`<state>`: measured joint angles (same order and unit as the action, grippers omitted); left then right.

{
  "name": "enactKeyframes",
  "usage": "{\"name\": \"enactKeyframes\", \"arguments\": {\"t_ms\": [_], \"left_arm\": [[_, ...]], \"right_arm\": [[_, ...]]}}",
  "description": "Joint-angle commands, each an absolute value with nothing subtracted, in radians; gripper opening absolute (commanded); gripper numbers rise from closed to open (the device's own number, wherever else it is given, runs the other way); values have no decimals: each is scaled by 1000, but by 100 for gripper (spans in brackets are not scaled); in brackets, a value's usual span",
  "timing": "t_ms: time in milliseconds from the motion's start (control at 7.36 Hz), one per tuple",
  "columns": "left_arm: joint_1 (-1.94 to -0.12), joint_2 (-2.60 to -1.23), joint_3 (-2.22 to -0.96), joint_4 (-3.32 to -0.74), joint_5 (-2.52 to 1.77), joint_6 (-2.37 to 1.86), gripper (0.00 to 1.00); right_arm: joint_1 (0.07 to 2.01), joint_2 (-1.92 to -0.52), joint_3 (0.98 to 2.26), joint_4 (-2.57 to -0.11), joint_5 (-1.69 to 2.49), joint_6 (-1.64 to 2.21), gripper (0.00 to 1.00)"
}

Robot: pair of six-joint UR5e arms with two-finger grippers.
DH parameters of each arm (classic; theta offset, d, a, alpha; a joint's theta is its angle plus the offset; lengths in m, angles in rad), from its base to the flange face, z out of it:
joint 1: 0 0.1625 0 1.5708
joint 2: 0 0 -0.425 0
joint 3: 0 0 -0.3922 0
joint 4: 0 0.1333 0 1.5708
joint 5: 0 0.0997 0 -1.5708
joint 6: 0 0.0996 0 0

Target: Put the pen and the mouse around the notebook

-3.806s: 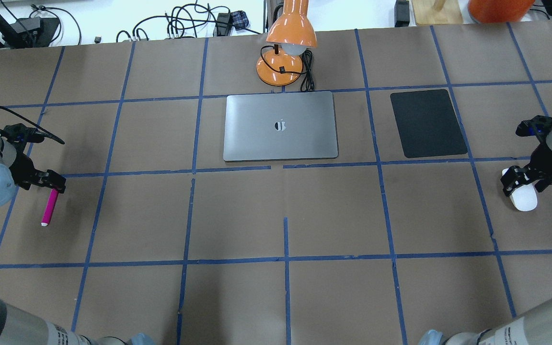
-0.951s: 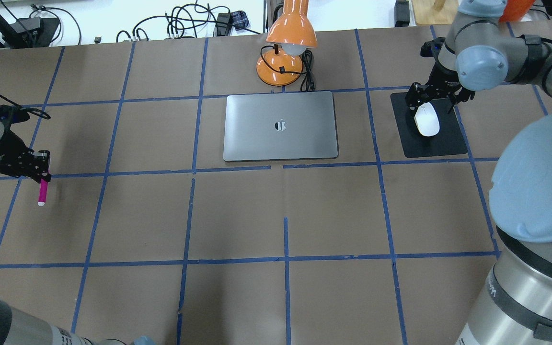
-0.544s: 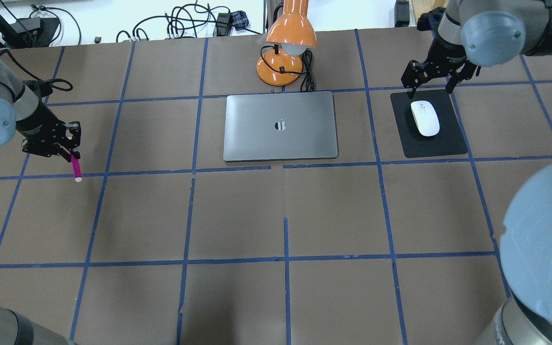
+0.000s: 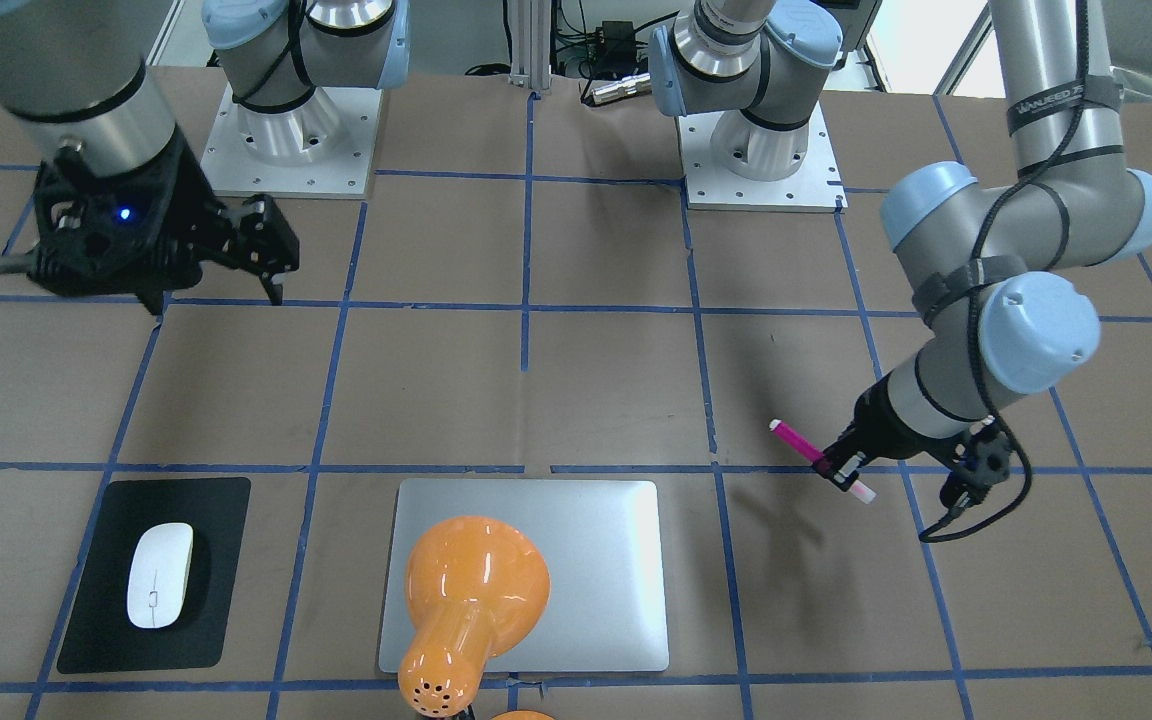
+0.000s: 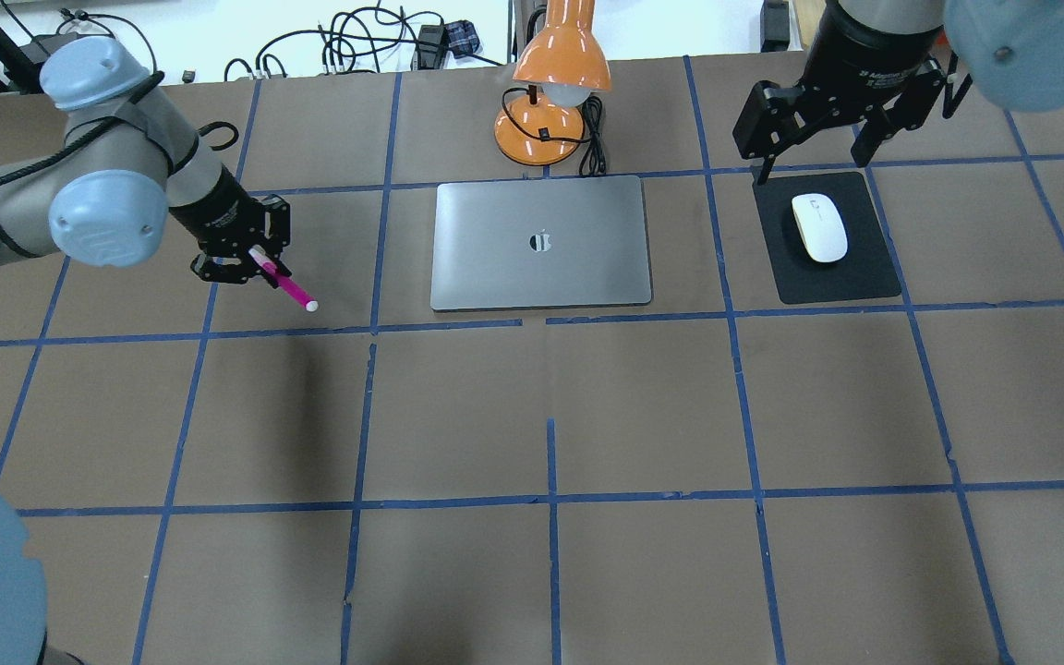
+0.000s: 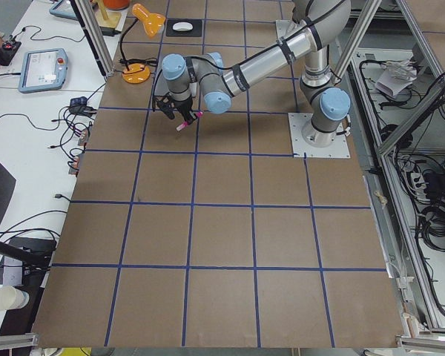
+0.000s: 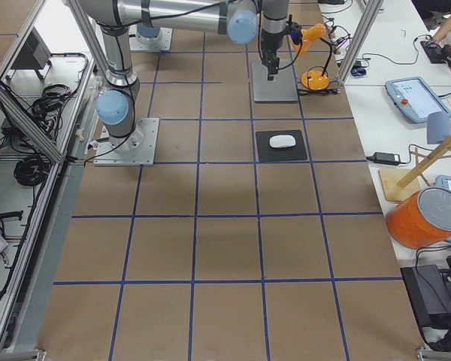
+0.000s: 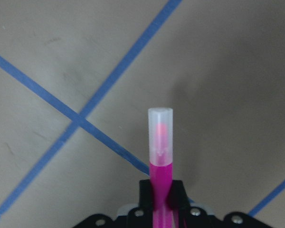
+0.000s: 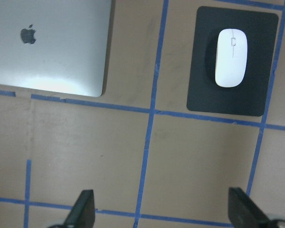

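One item remains: my left tool (image 5: 253,262) grips the pen (image 5: 284,286), due beside the notebook (image 5: 541,242). Right tool (image 5: 814,157) wide, mouse (image 5: 819,227) placed.

The left jaws have carried the pen (image 5: 290,289) in from the left edge of the tabletop (image 5: 587,416) to near the left side of the notebook (image 5: 541,242), and its pale end now angles toward the notebook. The mouse (image 5: 819,227), brought from the right edge, now lies on the black mat (image 5: 864,277). The right jaws have let go, spread wide and risen over the mat's far edge.
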<state>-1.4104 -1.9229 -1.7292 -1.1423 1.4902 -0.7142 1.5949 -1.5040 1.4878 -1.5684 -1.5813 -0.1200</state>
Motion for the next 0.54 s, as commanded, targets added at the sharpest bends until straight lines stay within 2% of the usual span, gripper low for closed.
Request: {"name": "enactKeyframes", "arguments": {"t_ms": [0, 408], "left_arm": [[-1575, -1942, -1729, -1129, 1491, -1020, 0], [-1739, -1954, -1739, -1089, 1487, -1352, 0]], "right_arm": [[1625, -1517, 1497, -1545, -1577, -107, 100], [1597, -1509, 1512, -1580, -1580, -97, 100]]}}
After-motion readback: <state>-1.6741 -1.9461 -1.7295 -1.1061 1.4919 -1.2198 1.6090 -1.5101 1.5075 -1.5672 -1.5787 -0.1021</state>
